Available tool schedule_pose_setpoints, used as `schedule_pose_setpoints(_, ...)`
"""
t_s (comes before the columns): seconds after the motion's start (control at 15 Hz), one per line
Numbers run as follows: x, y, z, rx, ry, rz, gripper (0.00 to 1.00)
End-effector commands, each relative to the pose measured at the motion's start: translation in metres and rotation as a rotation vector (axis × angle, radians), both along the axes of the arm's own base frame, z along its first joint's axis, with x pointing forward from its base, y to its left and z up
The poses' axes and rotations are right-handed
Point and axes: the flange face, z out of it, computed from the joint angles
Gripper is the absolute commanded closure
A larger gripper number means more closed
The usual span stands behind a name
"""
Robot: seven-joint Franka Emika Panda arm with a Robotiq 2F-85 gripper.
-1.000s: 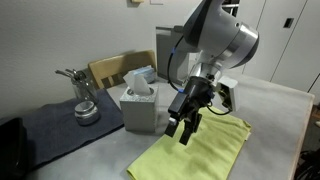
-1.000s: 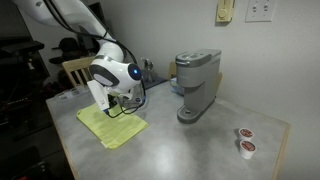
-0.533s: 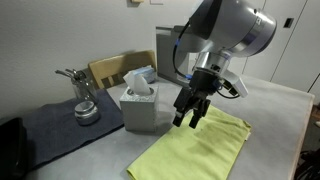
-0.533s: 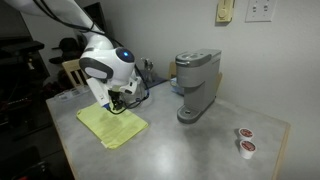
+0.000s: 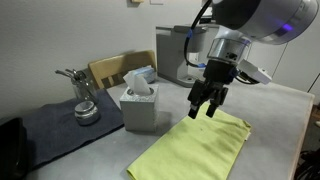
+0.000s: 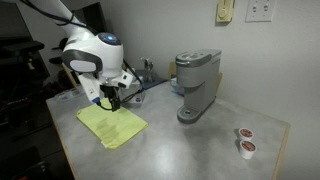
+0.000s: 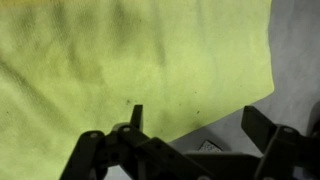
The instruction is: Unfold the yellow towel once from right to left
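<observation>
The yellow towel (image 5: 195, 150) lies flat on the grey table, a pale lime rectangle; it also shows in an exterior view (image 6: 112, 124) and fills most of the wrist view (image 7: 130, 60). My gripper (image 5: 204, 108) hangs open and empty a little above the towel's far edge, near the tissue box. In an exterior view it (image 6: 110, 101) is above the towel's back edge. In the wrist view the gripper (image 7: 195, 125) has its dark fingers (image 7: 268, 128) spread, with the towel's edge and bare table between them.
A tissue box (image 5: 139, 104) stands beside the towel. A dark grey-blue mat (image 5: 60, 128) holds a jar of utensils and a small metal canister (image 5: 82, 100). A coffee machine (image 6: 196, 85) stands mid-table, two small pods (image 6: 245, 142) near the right edge. A wooden chair back (image 5: 112, 68) is behind.
The gripper has risen and moved away from the tissue box side toward the towel's far edge over the last second. The towel has not visibly moved.
</observation>
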Motion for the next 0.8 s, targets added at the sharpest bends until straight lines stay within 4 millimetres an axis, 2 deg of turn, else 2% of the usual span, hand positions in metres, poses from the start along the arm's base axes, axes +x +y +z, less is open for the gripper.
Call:
schedule_pose_setpoints(0.0,-0.024,-0.005,0.02,-0.07,0.005,-0.043,0.0)
schedule_pose_setpoints(0.73,-0.054,-0.001,0.066,-0.143,-0.015,-0.078,0.0)
